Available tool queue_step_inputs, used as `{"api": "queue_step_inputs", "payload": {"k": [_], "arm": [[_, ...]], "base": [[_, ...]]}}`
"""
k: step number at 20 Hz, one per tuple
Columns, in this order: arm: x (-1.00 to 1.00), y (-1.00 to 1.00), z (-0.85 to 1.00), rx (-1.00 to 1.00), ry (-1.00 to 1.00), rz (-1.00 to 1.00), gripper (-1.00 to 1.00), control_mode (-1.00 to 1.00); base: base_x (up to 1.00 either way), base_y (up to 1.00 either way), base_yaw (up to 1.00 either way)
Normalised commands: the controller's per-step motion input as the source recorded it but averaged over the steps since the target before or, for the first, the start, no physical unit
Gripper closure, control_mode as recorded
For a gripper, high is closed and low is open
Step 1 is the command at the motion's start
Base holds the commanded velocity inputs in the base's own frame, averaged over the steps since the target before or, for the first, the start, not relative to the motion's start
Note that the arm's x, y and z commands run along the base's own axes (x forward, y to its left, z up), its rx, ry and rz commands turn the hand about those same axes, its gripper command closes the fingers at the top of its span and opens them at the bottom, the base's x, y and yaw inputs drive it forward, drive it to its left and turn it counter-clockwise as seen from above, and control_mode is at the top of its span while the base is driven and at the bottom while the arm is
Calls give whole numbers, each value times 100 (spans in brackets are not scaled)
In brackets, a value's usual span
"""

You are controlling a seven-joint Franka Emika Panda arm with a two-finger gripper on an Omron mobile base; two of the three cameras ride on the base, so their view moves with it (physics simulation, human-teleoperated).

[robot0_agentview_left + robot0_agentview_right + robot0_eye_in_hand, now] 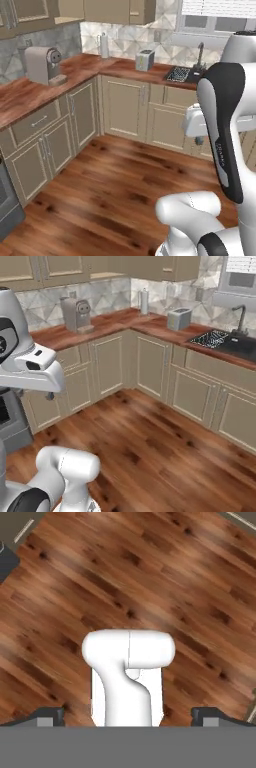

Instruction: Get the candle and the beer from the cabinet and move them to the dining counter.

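You have open wood floor (115,185) ahead. Along the counter (30,95), the coffee machine (45,65), paper roll (104,45), toaster (144,60) and sink faucet (200,54) obstruct; gaps between stand free.

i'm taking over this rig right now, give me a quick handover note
Claw: open and holding nothing, pointing down at the wood floor.
Job's things: upper cabinets hang over the corner counter, one by the corner standing open; which one holds the candle and beer cannot be told.
Done: nothing yet.
Left: drive up, open the cabinet, take the candle and the beer, carry each to the dining counter.
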Motion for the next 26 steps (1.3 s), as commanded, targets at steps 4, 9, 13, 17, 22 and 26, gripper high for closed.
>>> {"api": "queue_step_inputs", "payload": {"k": [4,9,13,17,22,26], "arm": [[0,0,0,0,0,0,-100,100],[0,0,0,0,0,0,-100,100],[0,0,0,0,0,0,-100,100],[0,0,0,0,0,0,-100,100],[0,0,0,0,0,0,-100,100],[0,0,0,0,0,0,-100,100]], "base": [[100,-50,52],[100,-73,44],[100,-76,42],[100,-71,39],[92,-38,27],[100,-45,30]]}}
